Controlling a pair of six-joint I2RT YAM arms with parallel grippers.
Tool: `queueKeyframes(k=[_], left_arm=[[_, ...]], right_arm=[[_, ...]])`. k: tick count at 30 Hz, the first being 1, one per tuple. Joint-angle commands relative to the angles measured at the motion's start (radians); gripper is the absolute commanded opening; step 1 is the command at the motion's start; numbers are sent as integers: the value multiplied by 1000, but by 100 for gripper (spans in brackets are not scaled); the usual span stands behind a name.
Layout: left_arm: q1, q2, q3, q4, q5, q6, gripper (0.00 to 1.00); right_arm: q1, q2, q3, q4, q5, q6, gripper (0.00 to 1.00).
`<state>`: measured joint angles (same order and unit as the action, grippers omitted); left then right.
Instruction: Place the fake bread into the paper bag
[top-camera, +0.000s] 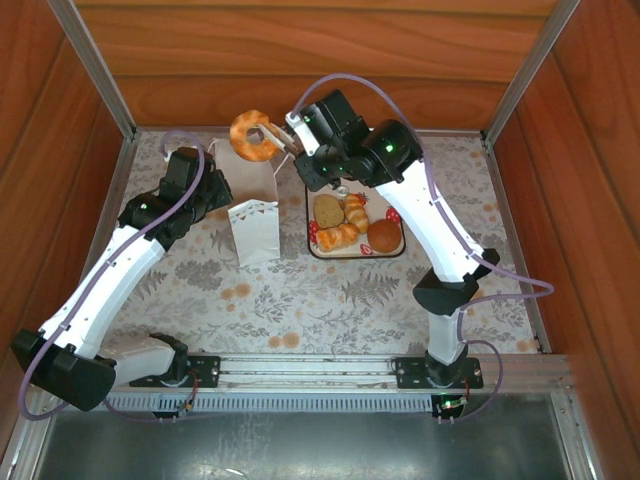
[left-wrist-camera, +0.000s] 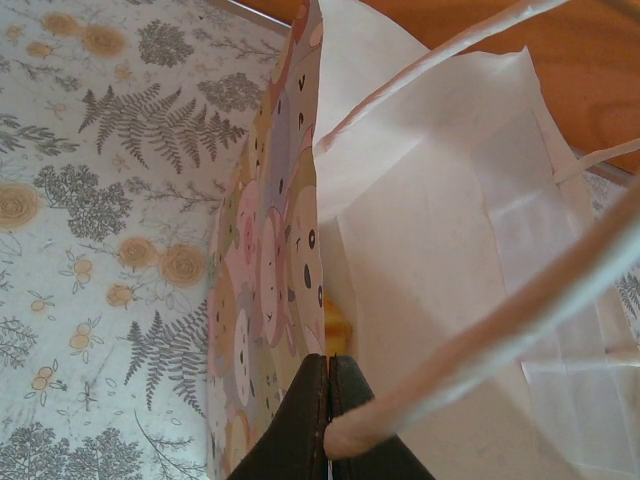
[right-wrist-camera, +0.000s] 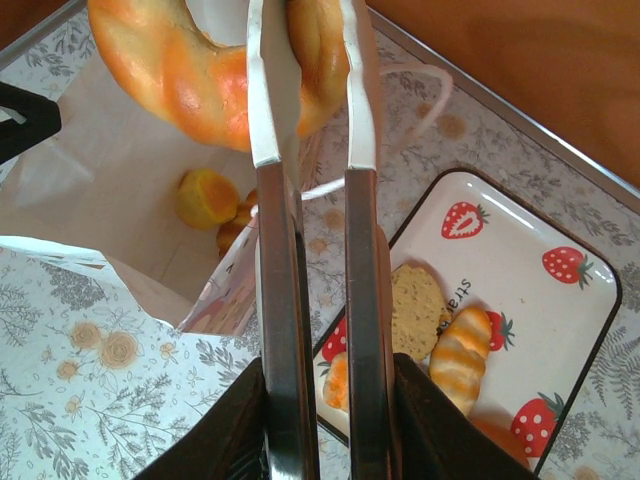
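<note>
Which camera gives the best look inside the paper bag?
The right wrist view: it looks down into the open paper bag, with pastries on its bottom. The top view shows the bag small, from above; the left wrist view, its white wall up close.

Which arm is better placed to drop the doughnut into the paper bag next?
Right. The right gripper holds the tongs pinching the doughnut over the open paper bag; the left gripper is shut on the bag's wall.
</note>
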<state>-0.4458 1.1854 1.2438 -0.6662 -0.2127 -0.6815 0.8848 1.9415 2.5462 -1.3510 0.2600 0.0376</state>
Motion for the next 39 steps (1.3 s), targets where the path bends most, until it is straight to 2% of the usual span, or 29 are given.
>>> queueKeyframes(k=[1,22,39], left_arm=[[-7,-20,-9,22,-18,-2,0],[-5,-30,-18,27,-20,1,0],[-5,-52,-32,27,-33,2,0]], right_arm=[[18,9,31,31,-10,16,31],[43,120,3,47,-59,16,31],[41,113,-41,3,15,16,32]])
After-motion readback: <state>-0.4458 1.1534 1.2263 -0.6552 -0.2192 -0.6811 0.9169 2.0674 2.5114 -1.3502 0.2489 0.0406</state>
